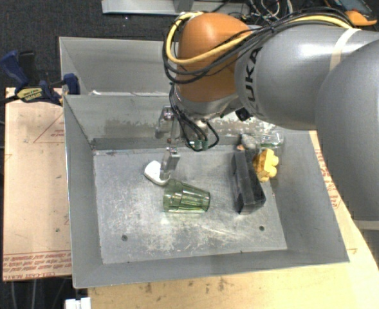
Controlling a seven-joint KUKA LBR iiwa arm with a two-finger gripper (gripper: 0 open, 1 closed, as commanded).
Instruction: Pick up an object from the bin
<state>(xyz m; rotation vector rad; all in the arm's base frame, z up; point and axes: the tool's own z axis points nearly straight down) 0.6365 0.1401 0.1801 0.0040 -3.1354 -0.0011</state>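
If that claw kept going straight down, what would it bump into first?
Likely the small white object beside the claw; depth is unclear, so it might reach the bin floor instead.

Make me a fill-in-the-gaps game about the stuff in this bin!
1. The green cup is lying on its ____.
2. The small thing right beside the pincer is ____ in colour.
3. The yellow toy sits beside a long bar that is ____ in colour.

Missing words: side; white; black.
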